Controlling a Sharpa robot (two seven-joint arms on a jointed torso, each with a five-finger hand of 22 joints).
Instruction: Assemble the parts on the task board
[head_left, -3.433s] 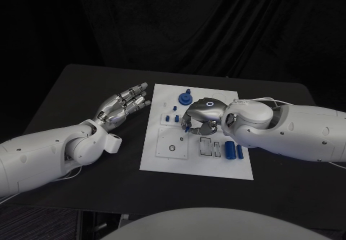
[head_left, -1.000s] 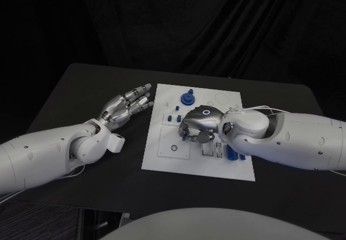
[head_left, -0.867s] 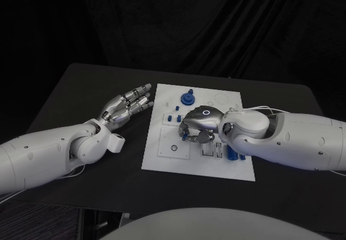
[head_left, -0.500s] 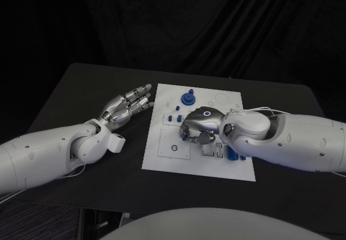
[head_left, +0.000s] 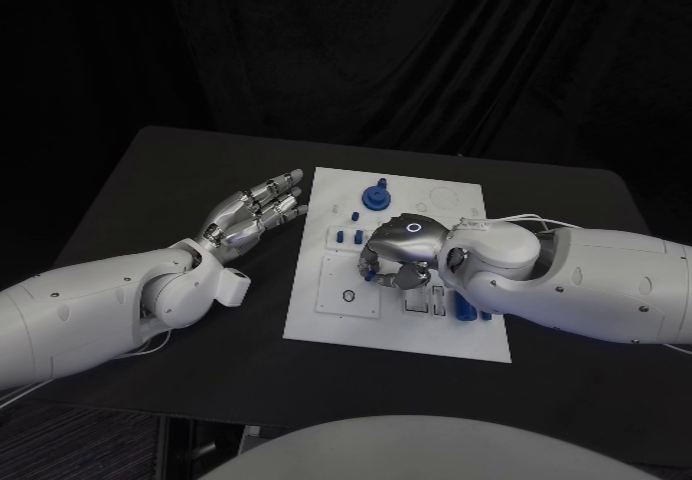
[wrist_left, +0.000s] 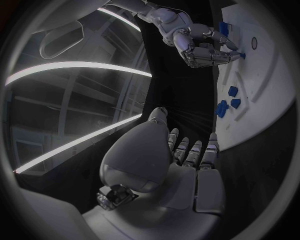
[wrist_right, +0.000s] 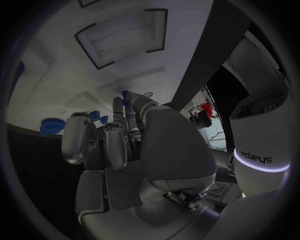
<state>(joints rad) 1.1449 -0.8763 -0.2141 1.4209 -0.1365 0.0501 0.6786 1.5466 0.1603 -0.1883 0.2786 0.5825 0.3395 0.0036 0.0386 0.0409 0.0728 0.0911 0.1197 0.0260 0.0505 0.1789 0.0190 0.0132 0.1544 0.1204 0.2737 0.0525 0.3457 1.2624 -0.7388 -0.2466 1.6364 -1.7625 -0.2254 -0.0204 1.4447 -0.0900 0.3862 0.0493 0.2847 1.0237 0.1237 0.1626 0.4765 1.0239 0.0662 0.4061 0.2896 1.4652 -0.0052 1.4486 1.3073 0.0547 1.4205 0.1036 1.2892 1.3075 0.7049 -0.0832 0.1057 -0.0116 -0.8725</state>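
Note:
The white task board (head_left: 389, 325) lies mid-table. My right hand (head_left: 398, 254) hovers low over its middle, fingers curled down, pinching a small blue part (wrist_left: 240, 55); that part also peeks out at the fingertips (wrist_right: 126, 95) in the right wrist view. A blue knob (head_left: 375, 195) stands at the board's far edge, with small blue pegs (head_left: 343, 237) near the left edge. A blue cylinder (head_left: 462, 305) lies half hidden under my right arm. My left hand (head_left: 254, 214) rests off the board's left side, open, fingers spread and holding nothing.
Below my right hand the board has a raised square plate with an oval hole (head_left: 346, 292) and rectangular slots (head_left: 415, 298). The black table (head_left: 173, 180) surrounds the board, and my right forearm (head_left: 577, 280) covers the board's right side.
Since 3.4 s ago my right hand has come toward the near side of the board; in the last second it barely shifts. The left hand stays put.

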